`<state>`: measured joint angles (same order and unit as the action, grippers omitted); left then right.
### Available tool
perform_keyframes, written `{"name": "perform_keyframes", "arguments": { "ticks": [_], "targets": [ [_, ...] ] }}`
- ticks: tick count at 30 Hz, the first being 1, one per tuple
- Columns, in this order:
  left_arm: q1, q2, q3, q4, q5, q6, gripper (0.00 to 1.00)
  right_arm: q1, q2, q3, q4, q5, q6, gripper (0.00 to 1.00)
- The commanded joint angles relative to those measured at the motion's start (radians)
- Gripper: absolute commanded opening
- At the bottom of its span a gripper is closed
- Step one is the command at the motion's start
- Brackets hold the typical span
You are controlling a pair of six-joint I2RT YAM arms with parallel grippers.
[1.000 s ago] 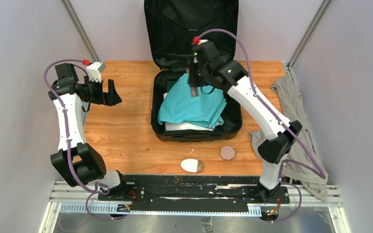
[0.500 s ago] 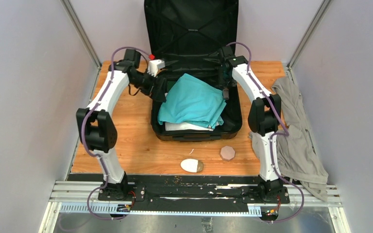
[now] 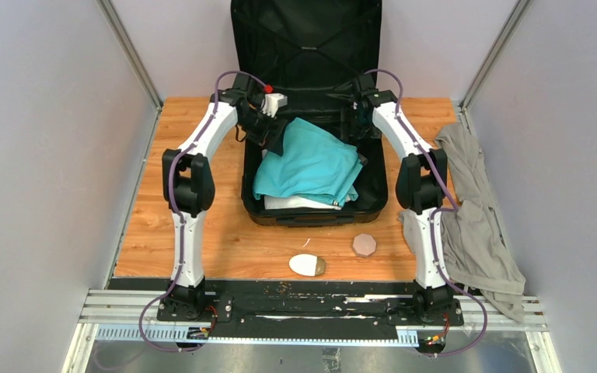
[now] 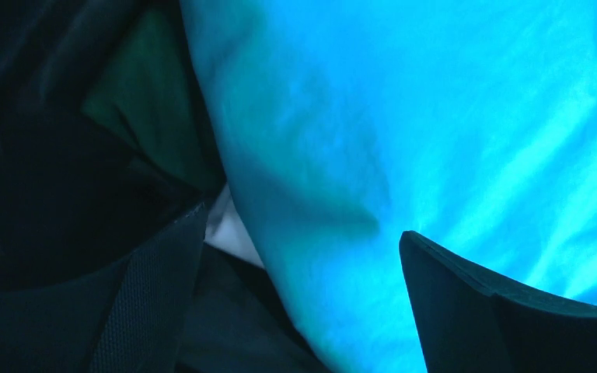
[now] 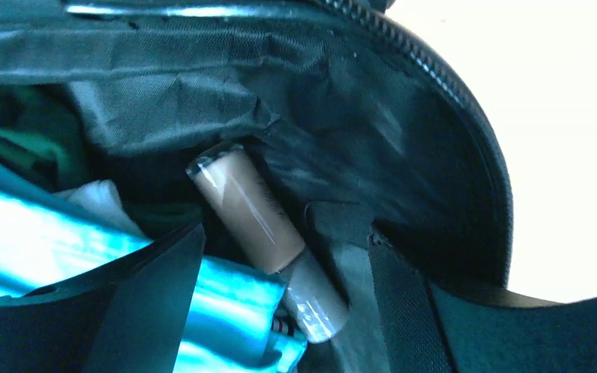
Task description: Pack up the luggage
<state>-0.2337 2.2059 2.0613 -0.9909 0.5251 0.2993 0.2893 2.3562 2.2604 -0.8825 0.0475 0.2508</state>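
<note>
At the near edge of the worktop [image 3: 202, 233] a white oval thing [image 3: 307, 265] and a brown disc [image 3: 364, 245] are seen, well apart from both claws. A grey garment [image 3: 474, 225] is draped over the right edge.

Behind these, the luggage [image 3: 311, 216] is laid open in the middle of the worktop, with its far half raised upright. A teal cloth [image 3: 311, 167] is piled in the flat half over a white cloth [image 3: 295, 203].

The left claw [image 3: 274, 140] is held over the far left corner of the flat half. In the left wrist view its fingers [image 4: 155, 303] are spread wide with nothing gripped, and the teal cloth [image 4: 435, 116] is seen between them, beside the dark lining of the luggage [image 4: 39, 155].

The right claw [image 3: 356, 138] is lowered into the far right corner. In the right wrist view the right claw [image 5: 280, 311] is parted, and a beige tube [image 5: 249, 214] is seen lying in the gap against the lining [image 5: 404, 155], not clamped.
</note>
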Motion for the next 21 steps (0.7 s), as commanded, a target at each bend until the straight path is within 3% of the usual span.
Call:
{"name": "perform_keyframes", "arguments": {
  "ticks": [1,6,10,17,21],
  "targets": [
    [-0.019,0.073,0.1,-0.003,-0.037,-0.034,0.96,-0.019,-0.137,-0.059,0.005,-0.005,0.036,0.82],
    [-0.019,0.096,0.115,-0.004,0.008,-0.047,0.7,-0.021,-0.303,-0.236,0.028,-0.032,0.112,0.84],
    [-0.019,0.094,0.116,-0.003,0.027,-0.06,0.41,-0.024,-0.438,-0.435,0.078,-0.166,0.188,0.86],
    [-0.021,0.081,0.101,-0.003,0.025,-0.066,0.0,-0.015,-0.543,-0.731,0.21,-0.385,0.299,0.9],
    [-0.021,0.059,0.078,-0.003,0.019,-0.062,0.0,-0.006,-0.496,-0.756,0.238,-0.419,0.312,0.91]
  ]
}}
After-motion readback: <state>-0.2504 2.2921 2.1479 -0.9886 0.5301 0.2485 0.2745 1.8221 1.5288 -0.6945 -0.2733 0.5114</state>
